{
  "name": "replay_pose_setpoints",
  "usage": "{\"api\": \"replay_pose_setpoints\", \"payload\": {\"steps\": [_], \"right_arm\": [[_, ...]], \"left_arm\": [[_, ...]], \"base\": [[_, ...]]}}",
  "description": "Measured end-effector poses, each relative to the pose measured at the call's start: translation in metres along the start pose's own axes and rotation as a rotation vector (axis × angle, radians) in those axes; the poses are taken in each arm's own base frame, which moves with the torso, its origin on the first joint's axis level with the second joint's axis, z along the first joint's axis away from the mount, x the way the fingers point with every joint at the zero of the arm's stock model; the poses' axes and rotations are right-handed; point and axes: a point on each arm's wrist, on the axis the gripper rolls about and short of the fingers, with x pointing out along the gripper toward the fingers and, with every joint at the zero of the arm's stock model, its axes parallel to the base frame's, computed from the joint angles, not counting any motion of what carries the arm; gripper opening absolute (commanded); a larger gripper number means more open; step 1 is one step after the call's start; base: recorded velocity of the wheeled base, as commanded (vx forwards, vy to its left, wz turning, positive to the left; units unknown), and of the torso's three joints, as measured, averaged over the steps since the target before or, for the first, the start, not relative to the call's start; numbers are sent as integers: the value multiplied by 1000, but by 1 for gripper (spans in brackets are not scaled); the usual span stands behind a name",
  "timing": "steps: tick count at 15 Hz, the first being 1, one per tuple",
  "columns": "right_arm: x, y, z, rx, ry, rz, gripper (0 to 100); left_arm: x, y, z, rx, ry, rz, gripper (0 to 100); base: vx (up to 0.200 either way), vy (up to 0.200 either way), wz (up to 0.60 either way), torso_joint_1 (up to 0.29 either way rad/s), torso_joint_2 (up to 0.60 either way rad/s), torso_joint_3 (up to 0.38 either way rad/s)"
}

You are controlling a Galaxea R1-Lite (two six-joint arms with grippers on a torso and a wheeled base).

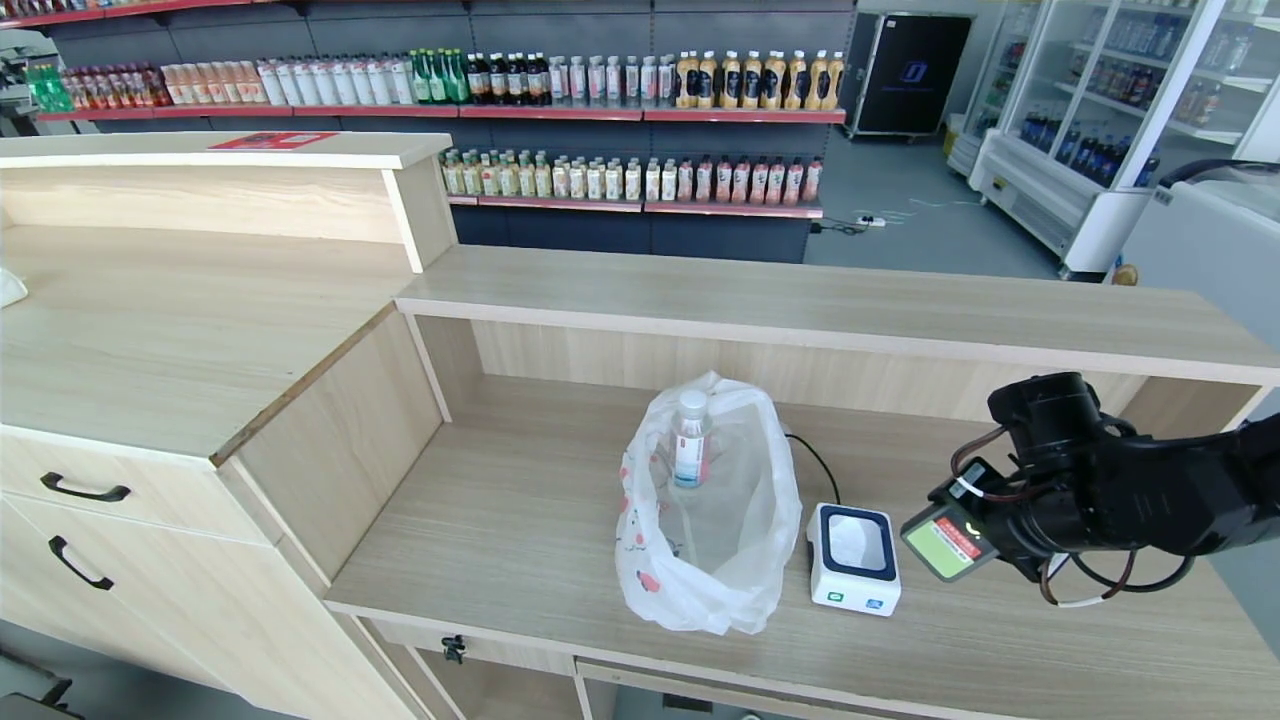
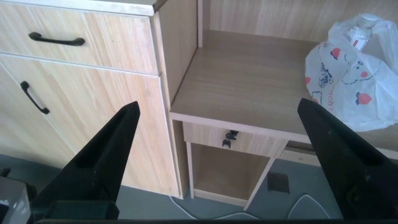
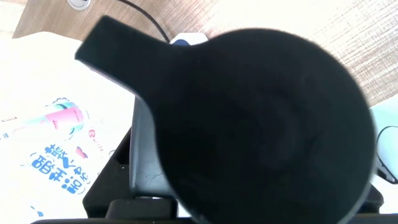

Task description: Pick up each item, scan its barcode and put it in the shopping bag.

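Left gripper is found high in front of the counter, jaws spread wide with nothing between them; it is judged to be parked there so that the scanning side is left free. Drawer fronts with dark handles are faced by it.

Shopping bag is stood near the middle of the counter, mouth open upward so that items can be dropped in from above; one bottle is already lodged upright inside, white cap up, so that item is judged done.

Scanner is set just right of the bag, close beside it, window facing up so that a code can be passed over it; its cable is led off toward the back of the counter.

Packet, green with a red label, is clamped in the right gripper, which is held above the counter just right of the scanner. The packet is tilted, its green face turned up and toward the bag side; it is near the scanner but apart from it and not over the window, so the scan is judged not yet made. Where the barcode sits on the packet cannot be told from these views. The bag lies on the far side of the scanner from this hand, so the packet would have to be carried across the window to reach it.
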Motion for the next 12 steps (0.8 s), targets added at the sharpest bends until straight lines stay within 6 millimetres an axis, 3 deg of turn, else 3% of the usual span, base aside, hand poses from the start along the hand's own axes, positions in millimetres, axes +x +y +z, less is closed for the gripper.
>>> {"api": "replay_pose_setpoints", "payload": {"steps": [12], "right_arm": [[23,14,-12,-57,26,4,0]], "left_arm": [[0,0,0,0,0,0,100]], "base": [[0,0,0,0,0,0]]}}
